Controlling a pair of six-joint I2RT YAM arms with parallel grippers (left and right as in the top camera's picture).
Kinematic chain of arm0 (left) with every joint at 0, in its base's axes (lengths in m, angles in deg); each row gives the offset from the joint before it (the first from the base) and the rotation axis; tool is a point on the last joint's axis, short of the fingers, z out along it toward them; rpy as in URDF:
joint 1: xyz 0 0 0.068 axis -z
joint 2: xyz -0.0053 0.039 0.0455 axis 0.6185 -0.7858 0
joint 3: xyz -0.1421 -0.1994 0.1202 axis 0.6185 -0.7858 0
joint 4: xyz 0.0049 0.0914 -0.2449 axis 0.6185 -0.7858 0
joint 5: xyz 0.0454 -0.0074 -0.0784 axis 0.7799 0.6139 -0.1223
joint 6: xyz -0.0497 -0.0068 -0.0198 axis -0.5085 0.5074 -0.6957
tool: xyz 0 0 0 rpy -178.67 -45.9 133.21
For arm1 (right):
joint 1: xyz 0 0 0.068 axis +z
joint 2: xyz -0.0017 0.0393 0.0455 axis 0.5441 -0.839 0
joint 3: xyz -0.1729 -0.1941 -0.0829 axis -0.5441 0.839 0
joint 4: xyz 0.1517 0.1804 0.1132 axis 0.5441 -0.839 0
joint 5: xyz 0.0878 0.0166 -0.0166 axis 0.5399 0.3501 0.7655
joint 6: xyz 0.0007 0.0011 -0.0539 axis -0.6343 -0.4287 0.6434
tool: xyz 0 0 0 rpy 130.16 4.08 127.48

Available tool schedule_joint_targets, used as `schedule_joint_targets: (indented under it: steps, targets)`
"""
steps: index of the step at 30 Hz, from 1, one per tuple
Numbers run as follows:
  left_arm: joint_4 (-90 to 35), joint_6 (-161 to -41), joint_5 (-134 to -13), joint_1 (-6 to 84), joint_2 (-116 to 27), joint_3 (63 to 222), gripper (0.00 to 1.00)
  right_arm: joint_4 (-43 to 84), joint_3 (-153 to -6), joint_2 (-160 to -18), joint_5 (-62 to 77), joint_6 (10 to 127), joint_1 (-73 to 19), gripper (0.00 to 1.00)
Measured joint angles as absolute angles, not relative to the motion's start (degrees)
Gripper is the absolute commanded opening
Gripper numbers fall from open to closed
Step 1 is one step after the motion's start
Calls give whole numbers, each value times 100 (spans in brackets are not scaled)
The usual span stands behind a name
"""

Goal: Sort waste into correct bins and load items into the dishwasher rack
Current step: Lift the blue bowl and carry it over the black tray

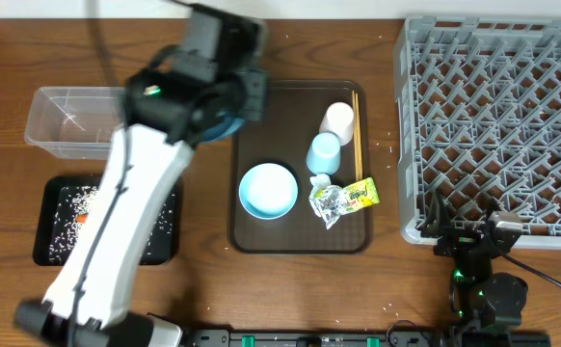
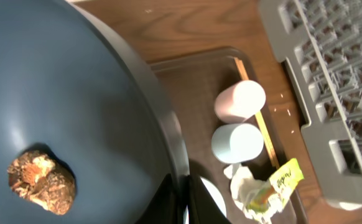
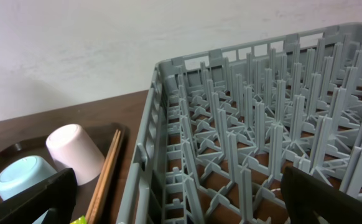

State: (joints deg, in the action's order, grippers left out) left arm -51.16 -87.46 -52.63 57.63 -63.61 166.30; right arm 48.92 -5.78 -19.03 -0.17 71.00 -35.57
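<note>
My left gripper [image 2: 182, 198] is shut on the rim of the large dark blue dish [image 2: 75, 87], which carries the brown food lump [image 2: 41, 180]. In the overhead view the gripper [image 1: 234, 101] holds the dish [image 1: 225, 126] between the clear tub [image 1: 68, 120] and the brown serving tray [image 1: 252, 226]. On that tray are the light blue bowl [image 1: 268, 190], light blue cup [image 1: 324, 152], whitish cup [image 1: 338, 120], chopsticks [image 1: 357, 135] and wrapper [image 1: 343, 200]. The black tray [image 1: 54, 246] holds rice [image 1: 80, 200] and an orange bit. My right gripper [image 3: 181, 208] is open at the grey rack's [image 1: 497, 125] front edge.
My left arm [image 1: 117, 231] stretches across the black tray and hides part of it and of the tub. Loose rice grains lie on the table between the serving tray and the rack [image 1: 388, 146]. The rack fills the right side of the table.
</note>
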Motion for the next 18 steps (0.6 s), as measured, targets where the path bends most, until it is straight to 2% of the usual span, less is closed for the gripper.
schedule_joint_targets:
  steps: [6,18]
  targets:
    - [-5717,-9369,-5421,4799,-5817,16630,6,4892,-578,-1903,-17,7100,-3557,99]
    - [-6254,-9597,-6122,3160,-5553,16221,6,4892,-578,-1903,-17,7100,-3557,99]
